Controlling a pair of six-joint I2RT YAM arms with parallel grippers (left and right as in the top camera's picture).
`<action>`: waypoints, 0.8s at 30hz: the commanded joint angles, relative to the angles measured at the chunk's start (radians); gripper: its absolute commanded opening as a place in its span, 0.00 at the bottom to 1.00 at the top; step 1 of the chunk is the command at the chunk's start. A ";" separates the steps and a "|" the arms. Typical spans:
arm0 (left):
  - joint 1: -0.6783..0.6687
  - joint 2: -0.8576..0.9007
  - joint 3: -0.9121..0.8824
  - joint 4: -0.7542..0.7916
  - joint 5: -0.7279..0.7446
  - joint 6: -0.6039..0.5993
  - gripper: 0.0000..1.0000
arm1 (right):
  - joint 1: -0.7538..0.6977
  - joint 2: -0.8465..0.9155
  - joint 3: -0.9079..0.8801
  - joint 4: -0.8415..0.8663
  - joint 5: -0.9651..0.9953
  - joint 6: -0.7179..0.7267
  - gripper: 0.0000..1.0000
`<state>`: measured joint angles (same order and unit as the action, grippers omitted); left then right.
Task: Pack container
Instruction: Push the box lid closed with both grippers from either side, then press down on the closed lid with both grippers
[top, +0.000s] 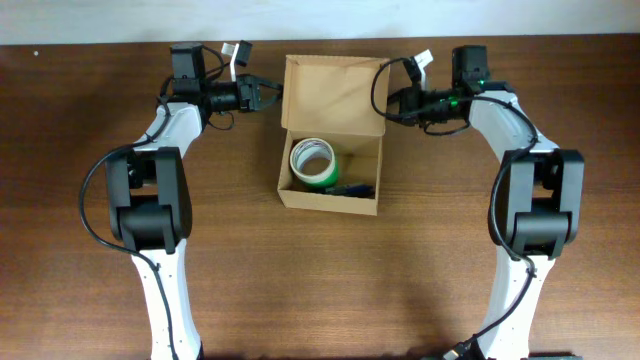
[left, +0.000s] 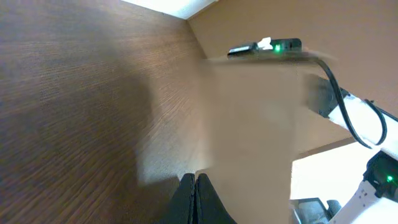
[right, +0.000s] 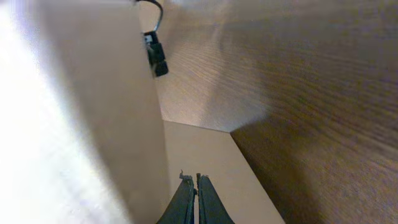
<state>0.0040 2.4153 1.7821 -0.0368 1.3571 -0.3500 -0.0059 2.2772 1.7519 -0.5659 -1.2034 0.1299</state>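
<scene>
The tan cardboard container (top: 330, 201) stands open at the table's middle, its flap lid (top: 333, 95) raised at the back. A green-and-white tape roll (top: 313, 160) and a small dark blue item (top: 352, 188) lie inside. My left gripper (top: 272, 95) is shut at the lid's left edge; in the left wrist view its fingertips (left: 194, 177) meet beside the blurred cardboard (left: 255, 124). My right gripper (top: 388, 105) is shut at the lid's right edge; in the right wrist view its tips (right: 191, 178) sit over cardboard (right: 93, 112). I see nothing held between either pair of fingers.
Dark wood table (top: 330, 290) all round the box. A pale wall edge (top: 320, 20) runs along the back. Both arm bases stand at the front left and front right.
</scene>
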 joint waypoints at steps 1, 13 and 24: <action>0.001 0.008 0.006 0.008 0.031 -0.005 0.02 | -0.003 -0.056 0.056 0.004 -0.054 -0.020 0.04; 0.007 0.001 0.006 0.021 0.099 -0.051 0.02 | 0.000 -0.073 0.100 -0.160 -0.082 -0.047 0.04; -0.019 -0.296 0.006 -0.489 -0.449 0.286 0.02 | 0.062 -0.285 0.100 -0.508 0.369 -0.174 0.04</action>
<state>0.0029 2.2940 1.7763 -0.4656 1.1389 -0.2348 0.0265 2.1166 1.8362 -1.0519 -0.9520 -0.0044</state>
